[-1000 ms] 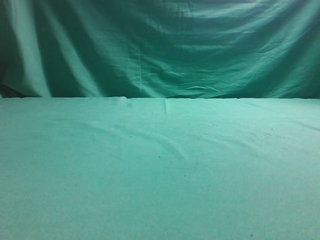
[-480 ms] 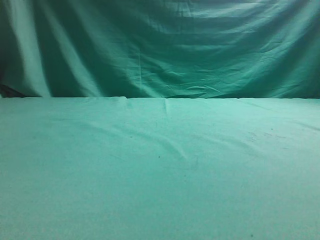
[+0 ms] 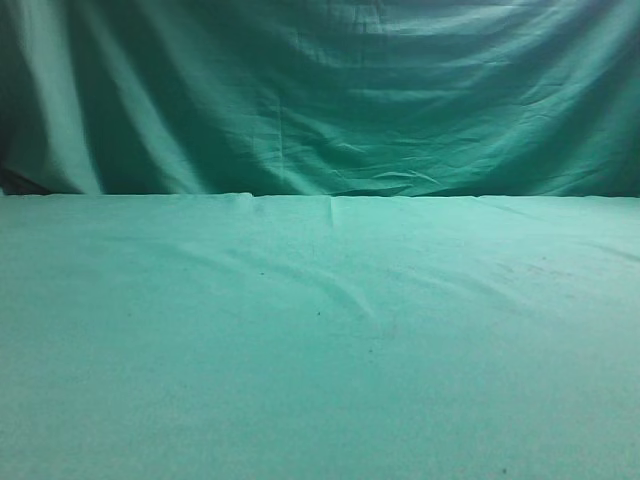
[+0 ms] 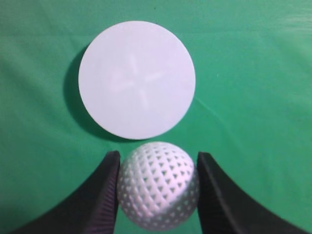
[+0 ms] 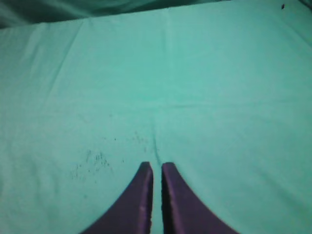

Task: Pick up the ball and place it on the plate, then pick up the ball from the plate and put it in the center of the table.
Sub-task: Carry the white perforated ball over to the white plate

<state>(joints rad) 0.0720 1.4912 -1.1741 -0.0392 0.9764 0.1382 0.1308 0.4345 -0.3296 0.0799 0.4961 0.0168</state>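
In the left wrist view my left gripper (image 4: 157, 187) is shut on the white dimpled ball (image 4: 157, 184); both black fingers press its sides. The round white plate (image 4: 137, 79) lies flat on the green table cloth (image 4: 253, 87) just beyond the ball and is bare. In the right wrist view my right gripper (image 5: 156, 168) is shut and empty, with its tips over the green table (image 5: 204, 87). The exterior view shows only the table (image 3: 320, 350); ball, plate and both grippers are out of that view.
A draped green cloth backdrop (image 3: 320, 90) hangs behind the table's far edge. The cloth has soft wrinkles (image 3: 340, 290) and a patch of small dark specks (image 5: 92, 161) left of the right gripper.
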